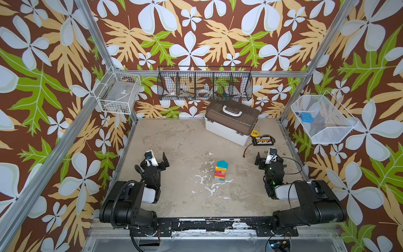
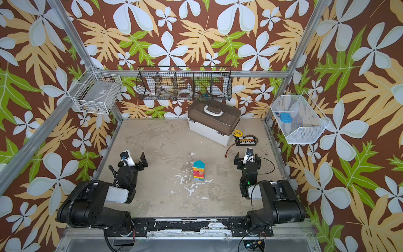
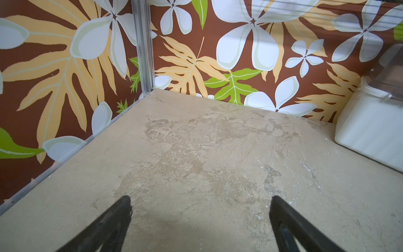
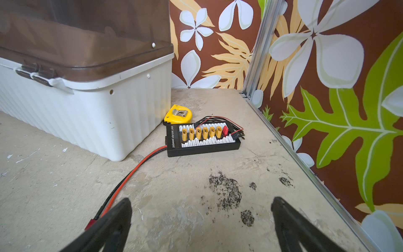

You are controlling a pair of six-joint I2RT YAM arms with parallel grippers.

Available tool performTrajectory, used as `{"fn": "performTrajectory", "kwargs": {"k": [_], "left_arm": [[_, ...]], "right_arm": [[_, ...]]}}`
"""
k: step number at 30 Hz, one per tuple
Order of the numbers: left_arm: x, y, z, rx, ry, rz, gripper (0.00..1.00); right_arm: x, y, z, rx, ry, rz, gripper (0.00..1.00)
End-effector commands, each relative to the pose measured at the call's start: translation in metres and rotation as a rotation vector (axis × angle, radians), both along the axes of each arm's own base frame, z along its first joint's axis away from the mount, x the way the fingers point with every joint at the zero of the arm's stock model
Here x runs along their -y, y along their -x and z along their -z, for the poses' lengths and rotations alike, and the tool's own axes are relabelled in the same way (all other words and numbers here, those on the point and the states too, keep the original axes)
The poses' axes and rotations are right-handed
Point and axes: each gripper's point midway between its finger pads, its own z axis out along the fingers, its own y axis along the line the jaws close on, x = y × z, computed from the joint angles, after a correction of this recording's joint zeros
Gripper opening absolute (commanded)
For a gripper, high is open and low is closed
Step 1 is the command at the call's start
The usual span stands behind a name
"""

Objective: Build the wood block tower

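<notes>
Centrally, tower (image 1: 222, 171): we are seeing its lower blocks (image 1: 219, 177) blurring together.
Left gripper (image 3: 200, 199): gaping wide, holding nothing.
Right gripper (image 4: 201, 201): gaping wide, holding nothing.

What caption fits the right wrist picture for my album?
The open right gripper faces a black connector board, a yellow tape measure and a brown-lidded white case.

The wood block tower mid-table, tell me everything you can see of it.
The tower is a narrow upright column of small painted wooden blocks: blue at the base, red and bare wood above, then yellow and orange, capped by a teal roof-shaped piece. It stands on the scuffed beige table beside white flecks; nothing else touches it.
</notes>
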Motion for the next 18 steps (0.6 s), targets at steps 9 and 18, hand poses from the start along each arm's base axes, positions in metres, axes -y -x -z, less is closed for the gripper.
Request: {"fn": "performTrajectory", "kwargs": {"k": [9,18], "left_arm": [[0.0026,-0.0009,-0.0135,0.057,-0.003,0.015,1.0],[0.002,-0.001,-0.0134,0.057,-0.003,0.012,1.0]], "right_arm": [[-0.0004,-0.002,-0.0066,0.029,-0.007,0.0,1.0],[0.0004,-0.0022,-0.0063,0.028,-0.007,0.002,1.0]]}}
